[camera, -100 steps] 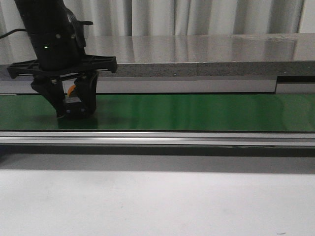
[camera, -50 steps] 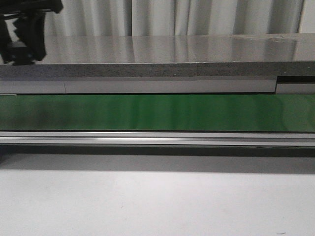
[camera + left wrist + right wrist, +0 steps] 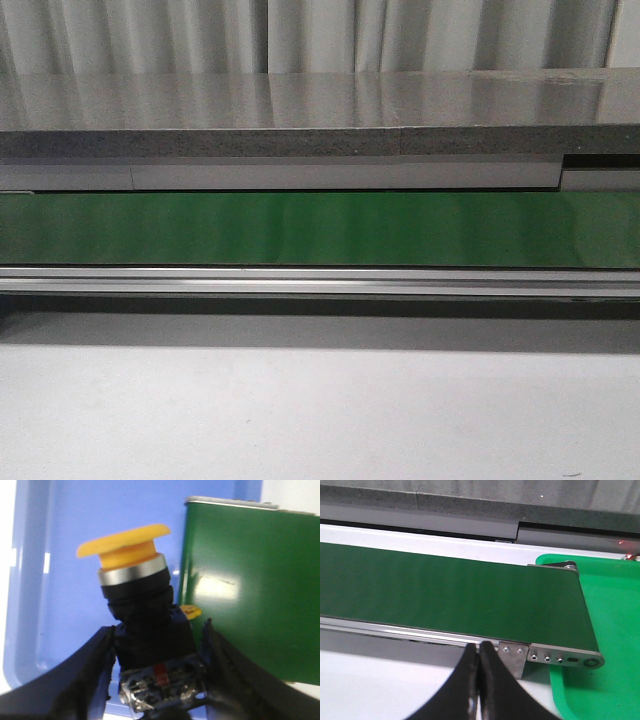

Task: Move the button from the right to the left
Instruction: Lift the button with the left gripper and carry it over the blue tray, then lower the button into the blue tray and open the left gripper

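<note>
The button (image 3: pixel 142 615), with its yellow-orange mushroom head, silver collar and black body bearing a small red mark, is held in my left gripper (image 3: pixel 157 672), which is shut on the black body. In the left wrist view it hangs over a blue tray (image 3: pixel 55 580), beside the end of the green conveyor belt (image 3: pixel 250 590). My right gripper (image 3: pixel 479 652) is shut with nothing between its fingers, near the belt's (image 3: pixel 445 590) front rail. Neither arm nor the button shows in the front view.
The green belt (image 3: pixel 320 228) runs across the front view, with a metal rail (image 3: pixel 320 282) in front and a grey ledge (image 3: pixel 300 145) behind. A green tray (image 3: pixel 615 610) lies at the belt's end in the right wrist view.
My left arm, holding the button over the belt's left part a second ago, rose up and left and has gone out of the front view.
</note>
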You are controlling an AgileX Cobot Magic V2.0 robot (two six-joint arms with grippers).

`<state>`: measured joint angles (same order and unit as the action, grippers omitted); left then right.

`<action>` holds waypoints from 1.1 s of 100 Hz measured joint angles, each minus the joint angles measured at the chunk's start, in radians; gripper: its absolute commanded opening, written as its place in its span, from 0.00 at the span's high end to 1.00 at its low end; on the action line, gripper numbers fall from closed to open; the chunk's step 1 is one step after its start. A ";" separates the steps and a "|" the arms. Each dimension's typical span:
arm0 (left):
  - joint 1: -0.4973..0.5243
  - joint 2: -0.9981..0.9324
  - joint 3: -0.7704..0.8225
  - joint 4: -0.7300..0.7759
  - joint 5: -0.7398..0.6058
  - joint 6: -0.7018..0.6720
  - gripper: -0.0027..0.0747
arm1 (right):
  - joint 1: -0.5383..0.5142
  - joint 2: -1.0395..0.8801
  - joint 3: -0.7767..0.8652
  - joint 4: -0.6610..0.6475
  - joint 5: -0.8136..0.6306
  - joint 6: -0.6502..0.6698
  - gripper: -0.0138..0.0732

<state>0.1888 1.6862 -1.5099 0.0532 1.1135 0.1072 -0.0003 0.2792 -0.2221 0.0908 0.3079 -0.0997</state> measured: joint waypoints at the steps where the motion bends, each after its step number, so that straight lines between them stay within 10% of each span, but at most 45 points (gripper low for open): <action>1: 0.004 0.000 0.000 0.000 0.000 0.008 0.65 | 0.000 0.000 0.000 0.000 0.000 0.000 0.91; 60: 0.125 0.330 0.000 0.029 -0.076 0.180 0.65 | 0.000 0.000 0.000 0.000 0.000 0.000 0.91; 84: 0.125 0.364 0.002 0.039 -0.095 0.180 0.34 | 0.000 0.000 0.000 0.000 0.000 0.000 0.91; 110: 0.125 0.364 0.002 0.054 -0.116 0.180 0.34 | 0.000 0.000 0.000 0.000 0.000 0.000 0.91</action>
<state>0.3139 2.0499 -1.5079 0.1074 0.9977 0.2871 -0.0003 0.2792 -0.2221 0.0908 0.3079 -0.0997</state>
